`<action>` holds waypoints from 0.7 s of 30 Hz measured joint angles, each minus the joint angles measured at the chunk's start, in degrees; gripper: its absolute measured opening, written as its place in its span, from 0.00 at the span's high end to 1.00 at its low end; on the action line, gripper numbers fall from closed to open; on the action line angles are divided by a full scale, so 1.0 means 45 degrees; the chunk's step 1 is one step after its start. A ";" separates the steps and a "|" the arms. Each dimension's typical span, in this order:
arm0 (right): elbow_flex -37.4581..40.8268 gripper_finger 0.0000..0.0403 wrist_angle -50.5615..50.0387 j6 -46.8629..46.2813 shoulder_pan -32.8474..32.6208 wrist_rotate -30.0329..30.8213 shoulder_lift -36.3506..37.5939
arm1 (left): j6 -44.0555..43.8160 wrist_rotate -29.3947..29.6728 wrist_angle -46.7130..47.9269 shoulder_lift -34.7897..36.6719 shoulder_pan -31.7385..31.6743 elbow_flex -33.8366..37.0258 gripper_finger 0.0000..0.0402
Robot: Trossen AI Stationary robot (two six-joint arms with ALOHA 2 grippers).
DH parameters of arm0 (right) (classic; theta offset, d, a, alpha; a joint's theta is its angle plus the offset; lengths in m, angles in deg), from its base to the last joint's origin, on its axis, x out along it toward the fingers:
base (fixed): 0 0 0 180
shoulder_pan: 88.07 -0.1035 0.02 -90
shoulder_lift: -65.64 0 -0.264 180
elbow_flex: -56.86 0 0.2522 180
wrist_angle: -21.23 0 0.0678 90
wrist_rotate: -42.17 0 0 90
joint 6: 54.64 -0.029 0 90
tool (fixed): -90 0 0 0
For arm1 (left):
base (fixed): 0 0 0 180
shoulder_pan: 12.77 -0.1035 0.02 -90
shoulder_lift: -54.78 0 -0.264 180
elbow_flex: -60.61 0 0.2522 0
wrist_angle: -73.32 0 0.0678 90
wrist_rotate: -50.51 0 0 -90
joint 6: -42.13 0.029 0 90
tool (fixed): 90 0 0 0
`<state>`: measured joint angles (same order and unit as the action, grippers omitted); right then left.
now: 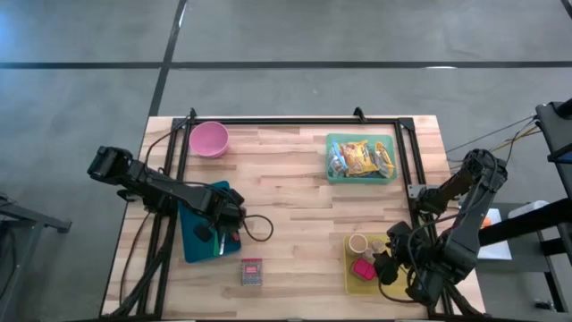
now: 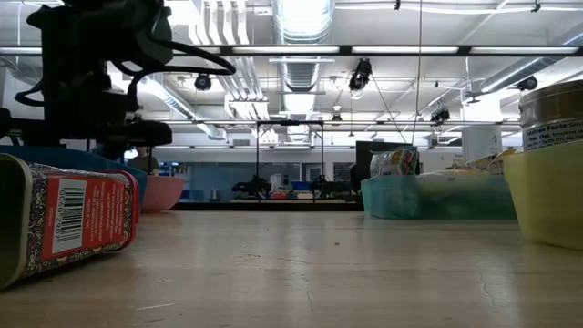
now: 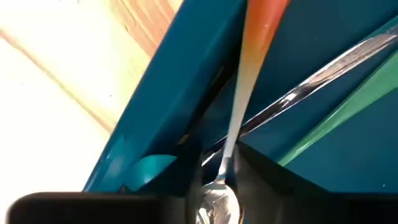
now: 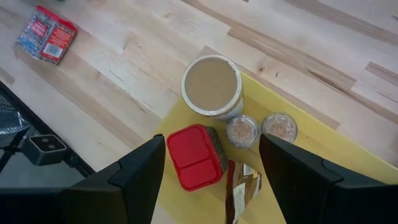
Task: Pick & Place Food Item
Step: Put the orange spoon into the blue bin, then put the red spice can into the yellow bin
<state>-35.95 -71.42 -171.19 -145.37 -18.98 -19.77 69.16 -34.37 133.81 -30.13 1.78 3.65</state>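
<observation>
My left gripper (image 1: 223, 234) points down over a teal tray (image 1: 195, 243) at the table's left. An orange-and-white spoon (image 3: 245, 81), a metal utensil (image 3: 323, 71) and a green one (image 3: 348, 106) show in the tray. The spoon's bowl (image 3: 217, 204) sits between the left fingers, which stand a little apart. My right gripper (image 4: 211, 168) hangs open above a yellow bin (image 1: 350, 277). This bin holds a round can (image 4: 211, 84), a red box (image 4: 194, 155) and two small jars (image 4: 261, 129). A red tin (image 1: 251, 272) lies on its side on the table. My left gripper has the spoon's bowl and neck (image 3: 225, 168) between its fingers, with the handle running out past the fingertips inside the tray's rim. I cannot tell whether the fingers touch the spoon.
A pink bowl (image 1: 209, 139) stands at the far left. A green bin (image 1: 360, 158) of snack packets stands at the far right. A black frame (image 1: 295, 121) runs along the table's far and side edges. Bare wood lies in the middle.
</observation>
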 joint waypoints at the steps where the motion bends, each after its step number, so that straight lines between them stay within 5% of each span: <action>1: 0.0000 0.37 0.0004 -0.0005 0.0010 0.0004 0.0000 | -0.0037 -0.0008 0.0016 0.0000 0.0000 0.0000 0.72; 13: 0.0000 0.37 0.0101 0.0048 0.0019 -0.0006 0.0000 | -0.1127 0.0011 0.0982 0.0010 0.0000 -0.0221 0.34; 21: 0.0000 0.37 0.0106 0.0241 0.0019 -0.0015 0.0000 | -0.3147 0.0059 0.2592 0.0019 0.0000 -0.1721 0.25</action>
<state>-35.95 -70.94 -170.10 -145.28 -19.05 -19.77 55.00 -34.11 145.48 -30.04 1.78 -4.10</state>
